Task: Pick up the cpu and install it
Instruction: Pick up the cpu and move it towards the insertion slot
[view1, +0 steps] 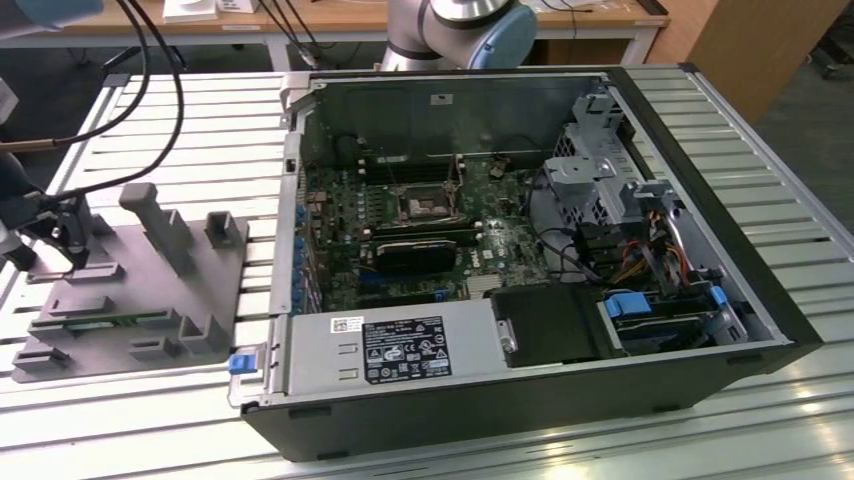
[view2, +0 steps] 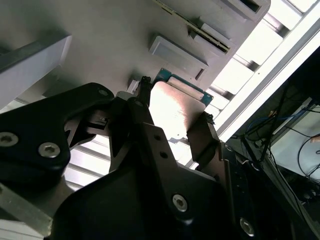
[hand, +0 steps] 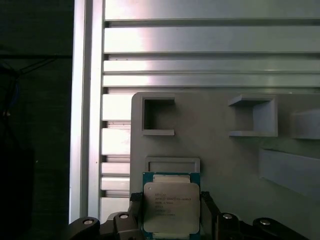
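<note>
- The end effector (hand: 171, 212) has its two dark fingers (hand: 136, 209) drawn in against opposite edges of the cpu (hand: 171, 206), one on each side, so the chip is pinched between them.
- In the second wrist view the same grip shows from a lower angle: the fingers (view2: 199, 137) stand at either side of the cpu (view2: 172, 107), whose silver top glares in the light, with a strip of its green rim beyond it.
- The cpu lies flat, silver lid up, over the grey block (hand: 225, 165). Whether it is resting on the block or raised just off it cannot be told.
- Just beyond the chip on the block is a low rectangular frame (hand: 172, 165), and farther on two open-sided square pockets (hand: 158, 116).
- Past the block runs the slatted metal counter (hand: 210, 40).
- In the exterior view the end effector (view1: 67, 250) is at the exterior view's left, low over the grey block (view1: 134, 275), near its upright posts (view1: 160, 225).
- Black cables (view1: 167, 100) curve down toward it.
- Well apart, toward the exterior view's right, an open computer case (view1: 441, 110) lies on the counter (view1: 747, 110).
- Inside is the green motherboard (view1: 494, 245) with its dark square socket (view1: 418, 205).
- Behind the case stands the arm (view1: 461, 30).
</note>
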